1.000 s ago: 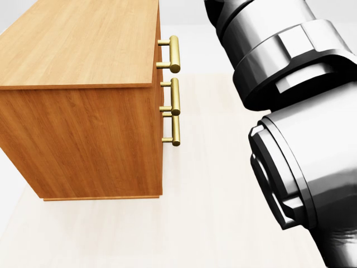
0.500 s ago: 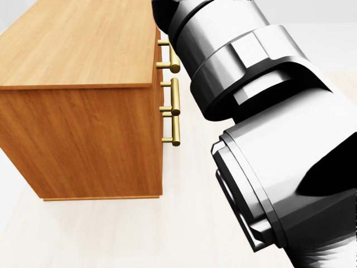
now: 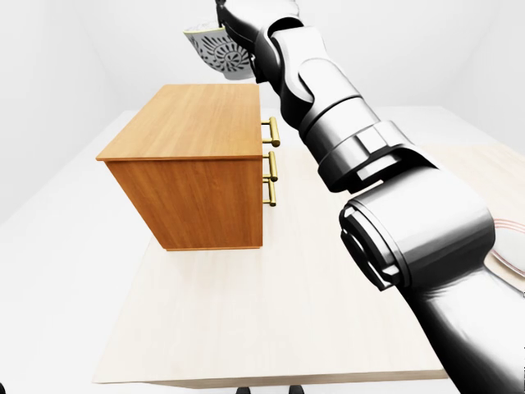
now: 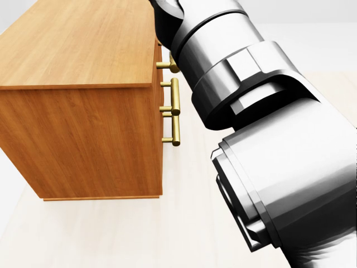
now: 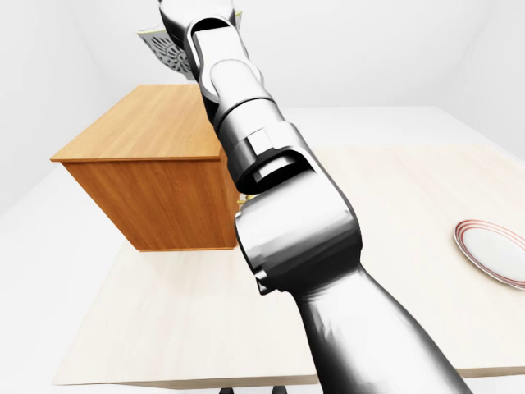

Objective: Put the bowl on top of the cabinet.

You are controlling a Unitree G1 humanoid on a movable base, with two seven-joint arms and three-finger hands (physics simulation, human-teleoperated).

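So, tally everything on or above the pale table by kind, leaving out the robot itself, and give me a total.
Brown wooden cabinet: 1
White patterned bowl, held up in the air: 1
White round plate with red rim: 1
Total: 3

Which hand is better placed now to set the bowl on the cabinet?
Right. The right hand holds the bowl in the air near the top of the cabinet; the left hand is not in view.
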